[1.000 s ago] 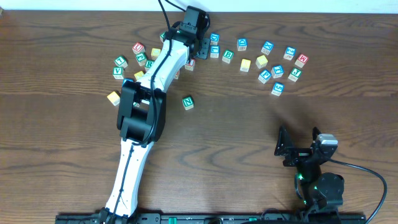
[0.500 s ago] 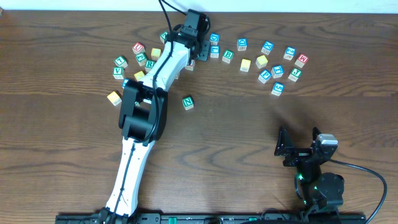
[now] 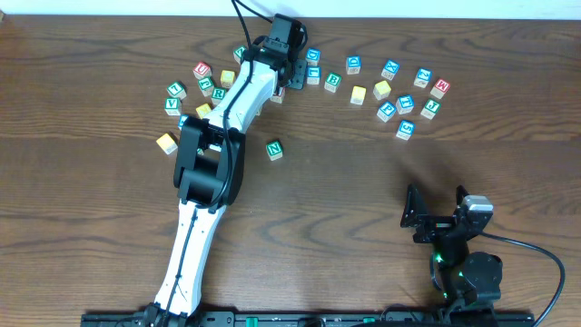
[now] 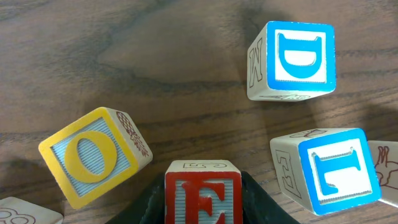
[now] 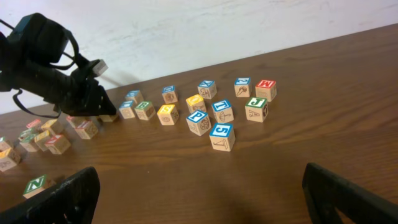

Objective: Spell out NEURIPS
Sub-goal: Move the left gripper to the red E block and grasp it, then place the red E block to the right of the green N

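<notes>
In the left wrist view a red-framed E cube (image 4: 203, 194) sits between my left gripper's (image 4: 203, 177) black fingers (image 4: 254, 200), which press flush against both its sides. In the overhead view that gripper (image 3: 283, 80) reaches into the arc of cubes at the back of the table. A green N cube (image 3: 274, 148) lies alone in front of the arc, also seen in the right wrist view (image 5: 35, 184). A blue P cube (image 3: 388, 110) sits in the right cluster. My right gripper (image 3: 435, 209) rests near the front right, wide open with nothing in it (image 5: 202, 199).
Around the E cube stand a yellow O cube (image 4: 93, 157), a blue D cube (image 4: 298, 59) and another blue cube (image 4: 339, 174). A plain yellow-faced cube (image 3: 165, 143) sits left of my left arm. Further lettered cubes (image 3: 405, 129) are scattered at the back right.
My left gripper's fingers have closed in onto the E cube, and the arm has shifted slightly. The right arm has not moved.
</notes>
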Motion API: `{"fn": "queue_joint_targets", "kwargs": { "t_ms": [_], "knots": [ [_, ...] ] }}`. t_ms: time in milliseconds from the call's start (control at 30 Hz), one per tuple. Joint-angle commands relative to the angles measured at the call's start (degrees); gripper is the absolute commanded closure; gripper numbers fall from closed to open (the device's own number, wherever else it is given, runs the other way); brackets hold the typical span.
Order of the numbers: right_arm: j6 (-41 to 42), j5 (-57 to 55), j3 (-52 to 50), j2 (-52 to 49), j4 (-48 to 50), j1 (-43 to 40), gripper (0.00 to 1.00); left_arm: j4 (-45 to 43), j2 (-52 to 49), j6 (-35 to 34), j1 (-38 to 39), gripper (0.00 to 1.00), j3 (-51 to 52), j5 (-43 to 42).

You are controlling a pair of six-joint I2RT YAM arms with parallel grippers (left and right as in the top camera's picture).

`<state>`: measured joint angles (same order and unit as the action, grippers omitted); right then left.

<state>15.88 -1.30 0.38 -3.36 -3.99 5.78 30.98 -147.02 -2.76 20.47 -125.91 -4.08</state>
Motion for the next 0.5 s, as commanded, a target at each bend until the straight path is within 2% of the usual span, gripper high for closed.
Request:
{"fn": "queue_joint_targets", "kwargs": {
  "t_ms": [0,167,200,267,467],
  "knots": [
    [-0.24,-0.26,-0.07,0.07,-0.15,-0.55,0.01,0.00,1.05,0.13,0.11,0.68,0.42,0.74],
    [-0.24,-0.26,-0.07,0.07,-0.15,-0.55,0.01,0.85,3.43,0.13,0.13,0.69,0.42,0.74],
    [-0.24,-0.26,-0.07,0.07,-0.15,-0.55,0.01,1.09,3.91,0.13,0.13,0.72,0.42,0.74],
    [-0.24,-0.26,-0.07,0.07,-0.15,-0.55,0.01,1.95,5.11,0.13,0.13,0.73,0.42,0.74],
    [-0.24,-0.26,-0.07,0.07,-0.15,-0.55,0.01,6.93,9.99,0.04,0.13,0.73,0.42,0.72]
  ]
}}
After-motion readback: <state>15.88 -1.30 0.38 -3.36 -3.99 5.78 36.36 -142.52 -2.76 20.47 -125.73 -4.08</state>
